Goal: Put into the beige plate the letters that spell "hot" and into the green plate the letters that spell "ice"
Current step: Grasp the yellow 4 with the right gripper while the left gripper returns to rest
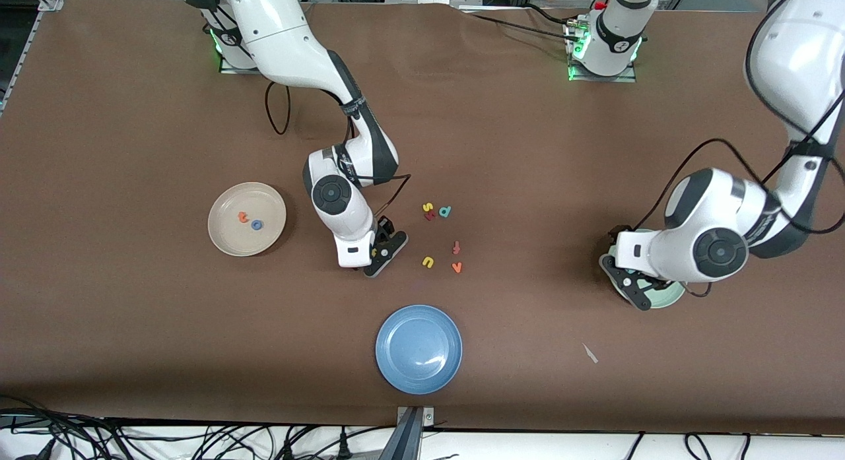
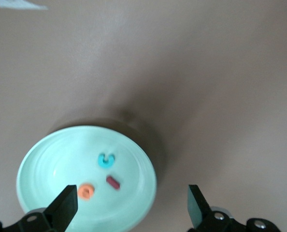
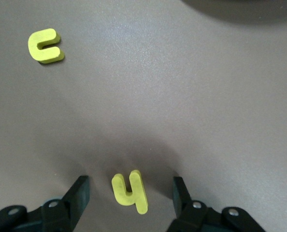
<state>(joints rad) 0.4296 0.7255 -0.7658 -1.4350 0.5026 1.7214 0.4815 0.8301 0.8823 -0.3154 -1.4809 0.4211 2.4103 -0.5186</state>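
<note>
While the right gripper [image 3: 129, 193] sits low at the table with its fingers apart around the yellow "h" [image 3: 130, 192], not yet touching it, the beige plate [image 1: 224, 243] toward the right arm's end holds the orange "t" [image 1: 243, 216] and blue "o" [image 1: 257, 225]. Over the green plate [image 2: 37, 164], the left gripper [image 2: 132, 207] hangs wide open and empty; in that plate lie the teal "c" [image 2: 106, 160], dark red "i" [image 2: 113, 182] and orange "e" [image 2: 86, 191].

A robotics lab: two white arms [image 1: 297, 44] are bolted by lit bases to a brown-covered table [image 1: 132, 328], aluminium framing shows in the upper corners, and loose cables [image 1: 132, 440] tangle along the frame's bottom edge.
</note>
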